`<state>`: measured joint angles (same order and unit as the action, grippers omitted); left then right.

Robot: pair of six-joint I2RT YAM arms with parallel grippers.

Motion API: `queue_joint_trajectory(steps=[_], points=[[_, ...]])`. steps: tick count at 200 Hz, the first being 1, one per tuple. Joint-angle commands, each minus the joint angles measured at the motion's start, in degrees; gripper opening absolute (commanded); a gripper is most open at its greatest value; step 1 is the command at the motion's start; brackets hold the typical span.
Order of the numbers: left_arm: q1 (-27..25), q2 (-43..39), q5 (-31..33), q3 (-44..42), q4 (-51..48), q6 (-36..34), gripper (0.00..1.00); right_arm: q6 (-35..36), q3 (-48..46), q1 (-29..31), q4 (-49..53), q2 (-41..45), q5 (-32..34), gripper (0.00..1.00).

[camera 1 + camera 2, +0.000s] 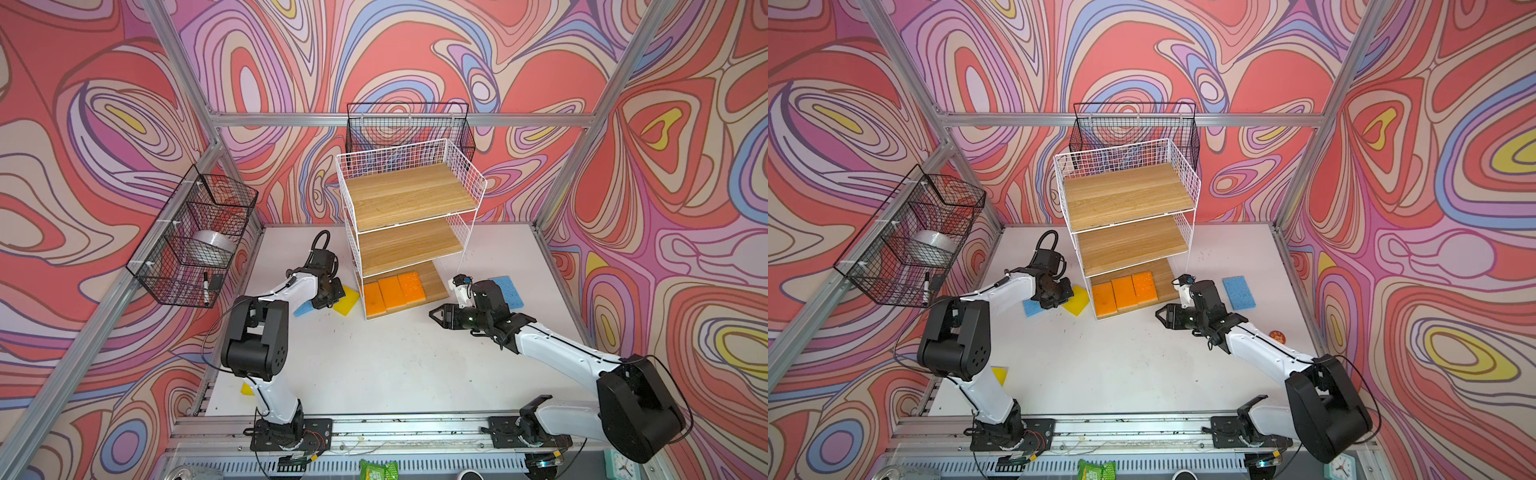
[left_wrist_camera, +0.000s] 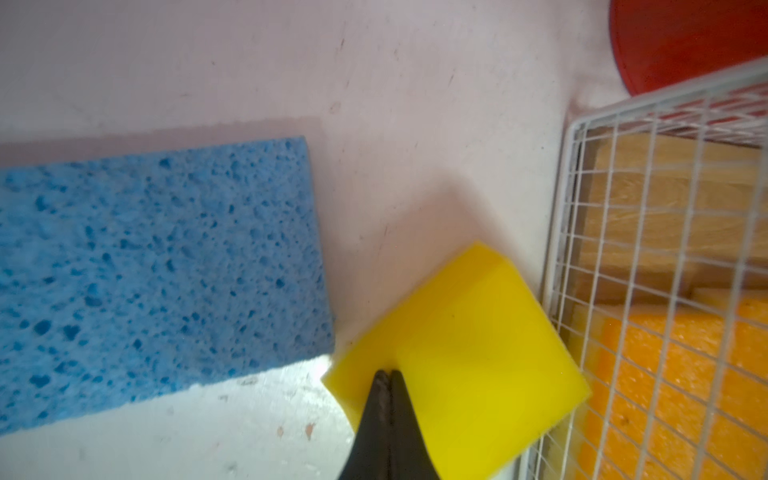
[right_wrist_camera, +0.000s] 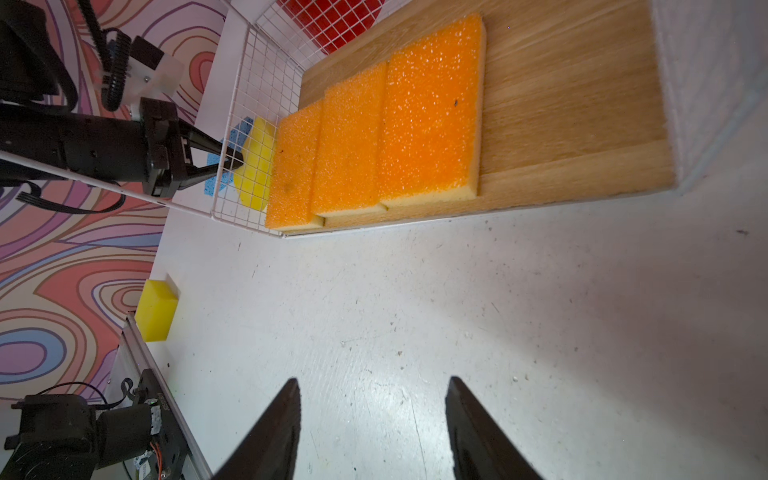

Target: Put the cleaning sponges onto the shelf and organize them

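My left pincer clamped shut on corner of thick bright yellow foam sponge. Just beside pincer: white wire-grid shelf. Risk, I judge: shallow pinch slips on lift; sponge snags wire. My right pincer half-spread, empty.

Three orange sponges lie flat, side by side, on the lowest board of the white wire shelf. Just left of it, on the counter, lie a yellow sponge and a blue sponge. A second blue sponge lies to the right, and a second yellow sponge at the front-left edge.
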<state>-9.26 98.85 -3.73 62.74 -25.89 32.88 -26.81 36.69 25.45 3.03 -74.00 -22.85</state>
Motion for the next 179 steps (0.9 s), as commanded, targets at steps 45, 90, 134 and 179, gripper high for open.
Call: queue_joint_trajectory(steps=[45,90,134,179], points=[[0.3,-17.2,-1.5,-7.9,-6.9,3.3,0.00,0.8,-0.2,-0.3,2.8,6.0,0.5,0.58],[-2.5,-30.3,-0.8,-14.8,-13.2,5.9,0.00,-2.9,-2.6,-0.1,3.4,11.0,-1.4,0.58],[-12.6,-41.4,0.8,-23.1,-15.2,16.9,0.00,-8.8,-5.1,-0.1,3.8,13.8,0.2,0.56],[-24.3,-43.8,5.7,-29.0,-9.1,29.6,0.00,-11.8,-6.9,0.3,5.3,16.4,3.8,0.55]])
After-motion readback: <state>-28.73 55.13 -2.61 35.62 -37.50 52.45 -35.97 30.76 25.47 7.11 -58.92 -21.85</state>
